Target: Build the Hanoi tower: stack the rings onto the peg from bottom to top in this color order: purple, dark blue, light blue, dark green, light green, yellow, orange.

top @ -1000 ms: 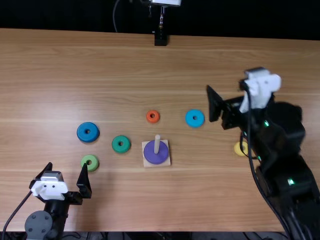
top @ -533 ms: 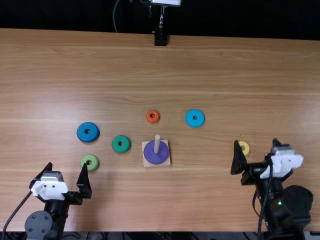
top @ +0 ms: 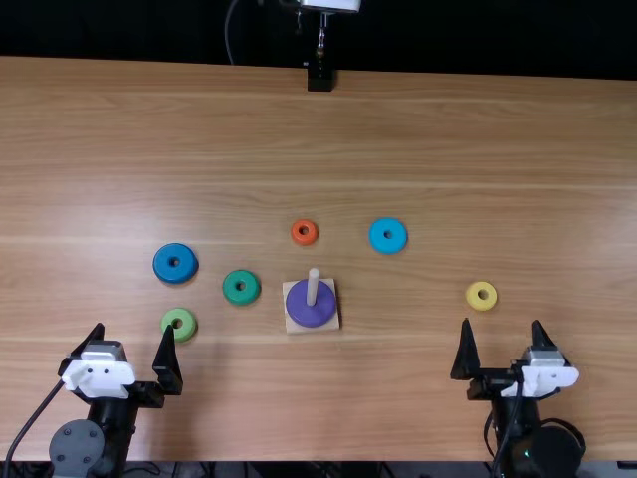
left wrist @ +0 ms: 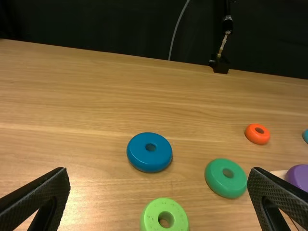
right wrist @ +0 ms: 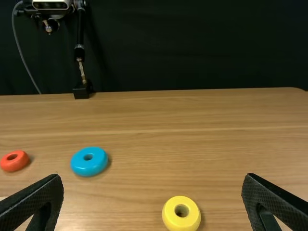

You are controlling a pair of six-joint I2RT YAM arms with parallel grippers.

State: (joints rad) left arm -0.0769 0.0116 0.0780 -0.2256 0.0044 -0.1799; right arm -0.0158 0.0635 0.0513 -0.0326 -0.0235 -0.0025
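The purple ring [top: 311, 304] lies around the wooden peg [top: 313, 287] on its square base. Left of it are the dark blue ring [top: 175, 263], dark green ring [top: 241, 287] and light green ring [top: 179, 324]. Orange [top: 305, 232] and light blue [top: 387, 235] rings lie beyond the base, yellow [top: 481, 296] to the right. My left gripper [top: 135, 333] stands open just nearer than the light green ring; its wrist view shows the gripper [left wrist: 159, 175] fingers wide apart. My right gripper [top: 502, 327], open, is just nearer than the yellow ring; the right wrist view has this gripper [right wrist: 152, 178] holding nothing.
The wooden table [top: 299, 129] extends far behind the rings. At its far edge stands a black clamp mount [top: 319, 76] with a thin metal post. A dark curtain hangs behind it.
The right arm has pulled back toward the near edge, from beside the light blue ring to near the yellow ring, which is uncovered now. The left arm and all rings have stayed put.
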